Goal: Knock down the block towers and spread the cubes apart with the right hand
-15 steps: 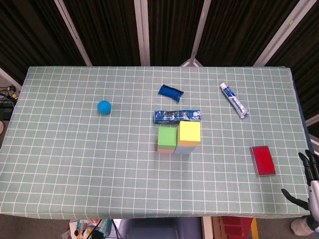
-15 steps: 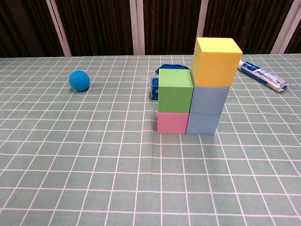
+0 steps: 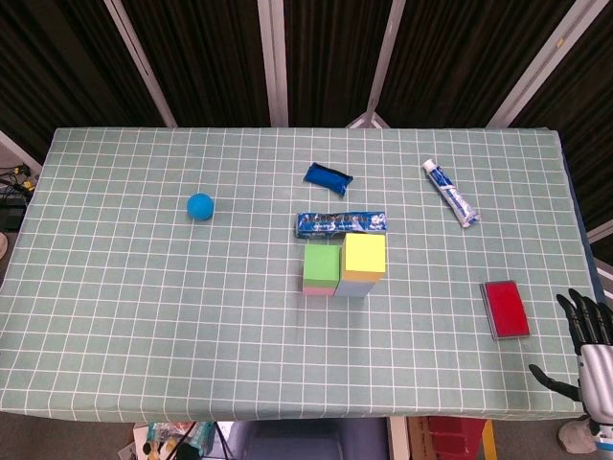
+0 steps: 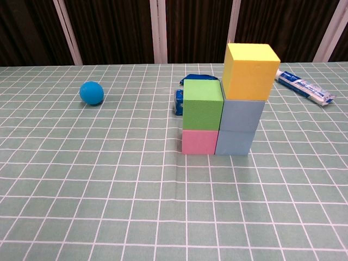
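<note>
Two block towers stand side by side mid-table. A green cube point(image 4: 202, 105) tops a pink cube point(image 4: 199, 141). A yellow cube point(image 4: 250, 70) sits on two stacked blue-grey cubes point(image 4: 239, 128). In the head view the green cube point(image 3: 323, 265) and yellow cube point(image 3: 364, 256) show from above. My right hand point(image 3: 587, 350) hangs at the table's front right corner, fingers spread and holding nothing, far right of the towers. The left hand is out of both views.
Behind the towers lie a blue printed packet point(image 3: 341, 223) and a dark blue pouch point(image 3: 328, 176). A toothpaste tube point(image 3: 450, 193) lies back right, a red flat box point(image 3: 504, 309) front right near my hand, a blue ball point(image 3: 199, 206) to the left.
My right hand has barely moved, still by the table's corner. The towers stand as before.
</note>
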Available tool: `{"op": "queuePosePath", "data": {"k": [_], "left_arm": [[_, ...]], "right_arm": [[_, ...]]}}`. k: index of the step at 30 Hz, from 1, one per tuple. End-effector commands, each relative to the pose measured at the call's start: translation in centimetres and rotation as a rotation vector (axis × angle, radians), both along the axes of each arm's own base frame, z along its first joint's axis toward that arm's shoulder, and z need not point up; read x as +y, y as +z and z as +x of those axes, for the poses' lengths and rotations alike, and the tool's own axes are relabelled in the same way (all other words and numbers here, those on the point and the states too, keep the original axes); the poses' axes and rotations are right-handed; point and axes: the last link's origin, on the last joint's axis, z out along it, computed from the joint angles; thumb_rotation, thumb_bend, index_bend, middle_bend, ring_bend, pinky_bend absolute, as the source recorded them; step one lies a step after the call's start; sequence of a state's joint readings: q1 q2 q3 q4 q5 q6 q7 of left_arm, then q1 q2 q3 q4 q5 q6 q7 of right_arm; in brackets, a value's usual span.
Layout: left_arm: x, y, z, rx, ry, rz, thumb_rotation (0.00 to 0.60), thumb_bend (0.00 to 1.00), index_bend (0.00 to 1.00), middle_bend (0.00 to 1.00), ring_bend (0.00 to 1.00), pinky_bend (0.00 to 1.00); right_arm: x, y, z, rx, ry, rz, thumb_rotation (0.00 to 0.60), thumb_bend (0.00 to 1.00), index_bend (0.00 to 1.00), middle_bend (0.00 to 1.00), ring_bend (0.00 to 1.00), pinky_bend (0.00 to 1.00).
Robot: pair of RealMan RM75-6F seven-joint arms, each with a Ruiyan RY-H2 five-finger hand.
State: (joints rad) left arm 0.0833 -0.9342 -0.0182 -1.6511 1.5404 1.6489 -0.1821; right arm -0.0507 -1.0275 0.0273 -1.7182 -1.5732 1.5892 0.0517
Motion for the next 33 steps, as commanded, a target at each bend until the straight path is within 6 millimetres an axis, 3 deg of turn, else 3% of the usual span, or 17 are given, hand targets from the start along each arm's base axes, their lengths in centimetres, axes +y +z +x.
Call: {"op": "queuePosePath", "data": {"k": [1, 7, 18, 23, 33], "left_arm": [[0.0, 0.0, 0.0, -0.005, 0.007, -0.011, 0.6, 0.25, 0.11, 0.0, 0.0, 0.0], [-0.3, 0.5, 0.0, -0.025, 0.002, 0.006, 0.6, 0.26, 0.11, 0.0, 0.0, 0.0], [-0.6, -0.1, 0.0, -0.019, 0.012, -0.01, 0.6, 0.25, 0.11, 0.0, 0.0, 0.0], [-0.5, -0.1, 0.0, -0.016, 0.016, -0.002, 0.6, 0.25, 0.11, 0.0, 0.0, 0.0], [-0.2, -0.2, -0.1, -0.016, 0.028, 0.002, 0.6, 0.25, 0.1, 0.0, 0.0, 0.0]], "right_arm": [[0.0, 0.1, -0.1, -0.01, 0.005, 0.005, 0.6, 0.09, 0.0, 0.01, 0.0, 0.0], [-0.7, -1.1, -0.4, -0.039, 0.013, -0.033, 0.6, 0.09, 0.0, 0.01, 0.02, 0.0], [-5.2, -5.0, -0.4, -0.58, -0.018, 0.165, 0.6, 0.09, 0.0, 0.01, 0.02, 0.0], [-7.2, -6.5, -1.0, -0.651, -0.074, 0.21, 0.6, 0.09, 0.0, 0.01, 0.02, 0.0], [-9.6, -10.3, 0.3, -0.71, -0.064, 0.25, 0.6, 0.09, 0.0, 0.01, 0.02, 0.0]]}}
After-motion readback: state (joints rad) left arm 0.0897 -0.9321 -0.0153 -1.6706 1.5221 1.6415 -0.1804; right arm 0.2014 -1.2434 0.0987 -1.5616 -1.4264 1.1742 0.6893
